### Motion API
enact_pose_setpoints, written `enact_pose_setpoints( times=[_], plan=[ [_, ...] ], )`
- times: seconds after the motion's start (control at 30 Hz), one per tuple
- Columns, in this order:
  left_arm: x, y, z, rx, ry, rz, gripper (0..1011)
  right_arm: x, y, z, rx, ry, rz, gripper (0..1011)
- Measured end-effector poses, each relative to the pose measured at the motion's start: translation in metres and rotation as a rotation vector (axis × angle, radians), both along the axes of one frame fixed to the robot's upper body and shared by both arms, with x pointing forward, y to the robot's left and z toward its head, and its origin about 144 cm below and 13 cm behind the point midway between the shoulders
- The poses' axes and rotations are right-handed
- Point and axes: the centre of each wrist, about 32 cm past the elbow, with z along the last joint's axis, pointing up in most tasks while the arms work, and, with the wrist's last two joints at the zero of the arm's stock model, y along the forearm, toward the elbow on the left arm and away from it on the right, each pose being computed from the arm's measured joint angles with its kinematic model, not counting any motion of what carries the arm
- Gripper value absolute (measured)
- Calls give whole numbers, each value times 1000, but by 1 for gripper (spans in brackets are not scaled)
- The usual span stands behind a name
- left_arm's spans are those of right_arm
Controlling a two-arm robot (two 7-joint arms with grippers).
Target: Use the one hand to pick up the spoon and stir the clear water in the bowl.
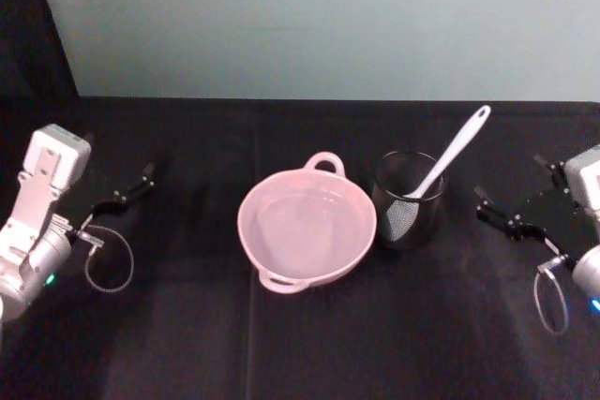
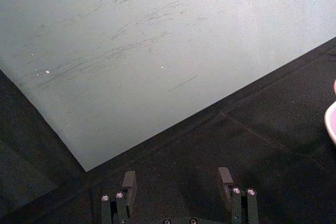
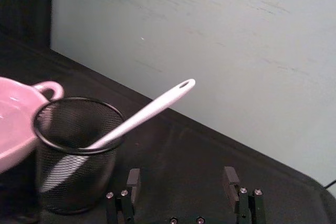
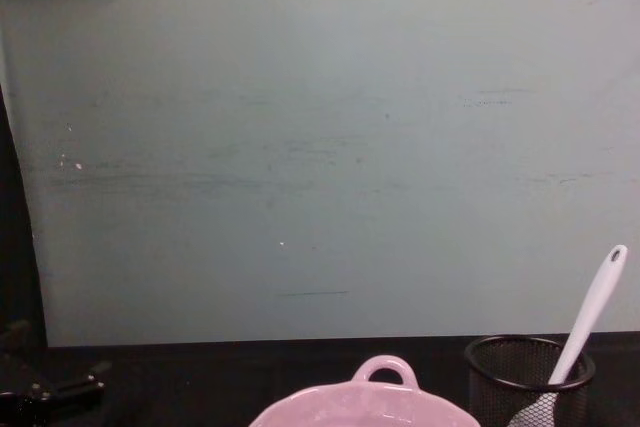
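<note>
One spoon (image 1: 451, 157) in mesh cup (image 1: 410, 205) | right gripper (image 1: 508, 181) near | left gripper (image 1: 120, 175) far

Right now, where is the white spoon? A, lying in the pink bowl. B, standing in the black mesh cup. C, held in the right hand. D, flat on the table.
B: the spoon leans in the mesh cup with its head down inside and its handle sticking out over the rim, beside the bowl, while the right hand is open and empty.
</note>
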Motion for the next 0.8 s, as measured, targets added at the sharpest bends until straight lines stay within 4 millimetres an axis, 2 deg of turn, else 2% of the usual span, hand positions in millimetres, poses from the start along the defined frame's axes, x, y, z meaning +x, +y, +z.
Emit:
enact_pose_setpoints(
  times=[0.13, 0.37, 0.8],
  plan=[
    [0, 0, 0, 0, 0, 0, 1011, -7, -5, 8, 89, 29, 47, 1003],
    [0, 0, 0, 0, 0, 0, 1011, -5, -6, 11, 263, 66, 123, 1003],
    [0, 0, 0, 0, 0, 0, 1011, 31, 9, 3, 577, 145, 133, 1003]
  ],
)
